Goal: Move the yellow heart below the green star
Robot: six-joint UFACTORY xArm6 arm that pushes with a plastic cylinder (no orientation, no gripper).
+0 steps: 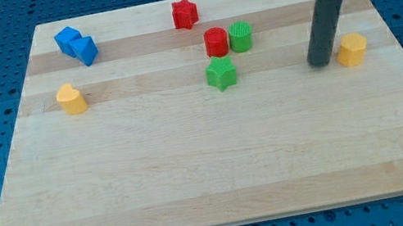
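Observation:
The green star lies just above the board's middle. One yellow block sits near the board's right edge and looks like a pentagon, though its shape is not sharp. My tip rests on the board just to the left of this block, very close to it, and far to the right of the green star. A second yellow block sits near the board's left edge and looks like the heart.
A red round block and a green round block sit side by side just above the green star. A red star lies near the top edge. Two blue blocks touch at the top left. The wooden board ends at a blue pegboard.

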